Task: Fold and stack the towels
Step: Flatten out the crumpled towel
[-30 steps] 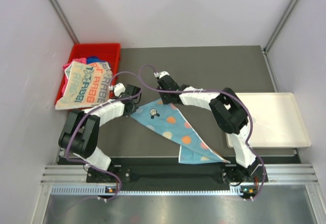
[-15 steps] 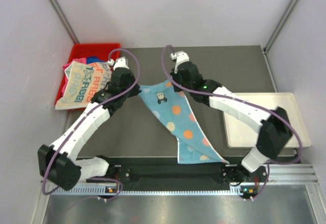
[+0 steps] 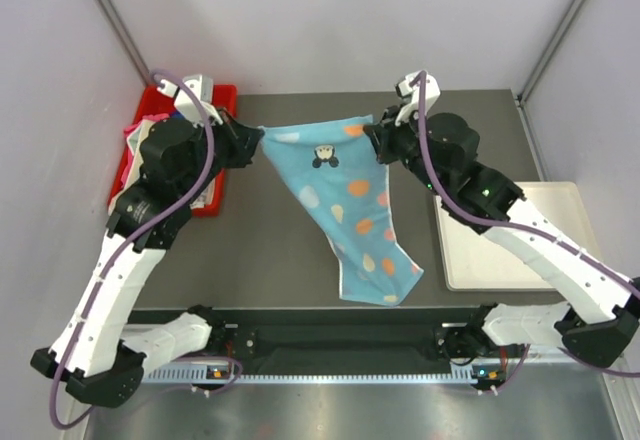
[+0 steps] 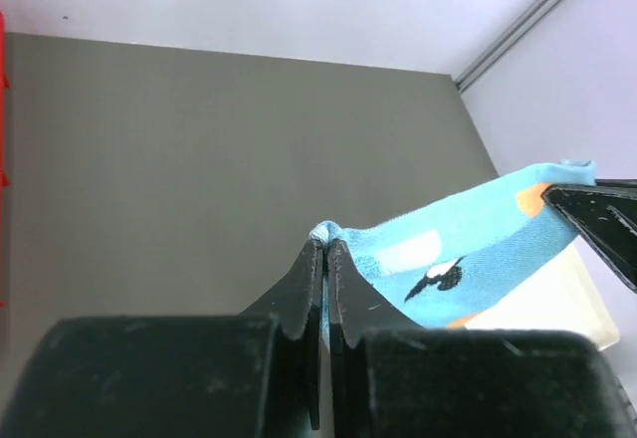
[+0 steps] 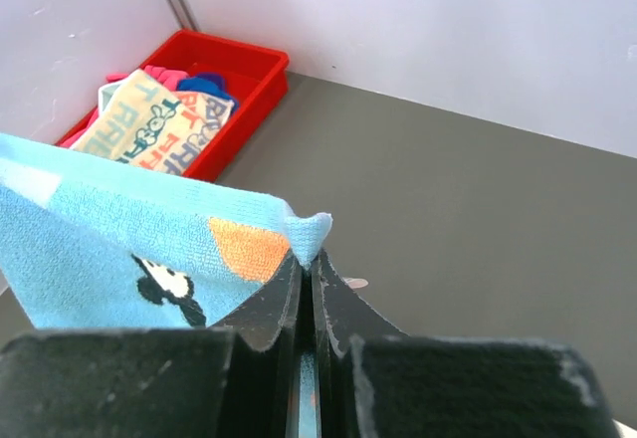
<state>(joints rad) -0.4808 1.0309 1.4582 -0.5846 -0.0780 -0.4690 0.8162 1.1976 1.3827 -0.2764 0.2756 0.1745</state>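
**Blue towel [image 3: 350, 195] held up by two corners, spreading step under way**

Cloth hangs in the air between the two arms, over the middle of the tabletop [image 3: 480, 140]. Its top edge is pulled nearly straight and the rest drapes down towards the near side in a twisted, narrowing tail. The left claw [image 4: 325, 249] is pinched tight on the left top corner, and the right claw [image 5: 309, 259] is pinched just as tight on the right top corner. Whether the lowest end touches the tabletop I cannot tell.

This looks like the spreading step before the first fold; nothing is folded or stacked yet. A lettered towel [image 5: 159, 129] waits in the red bin [image 5: 249, 70] with pink and dark blue cloth beneath it, and the white tray [image 3: 500, 250] sits at the right.

The next move likely calls for both arms to come down together with the top edge kept taut (slack would let the twist stay in). The tail should land first and flatten out on the bare tabletop between bin and tray. Neither claw should let go early, or one corner will drop.
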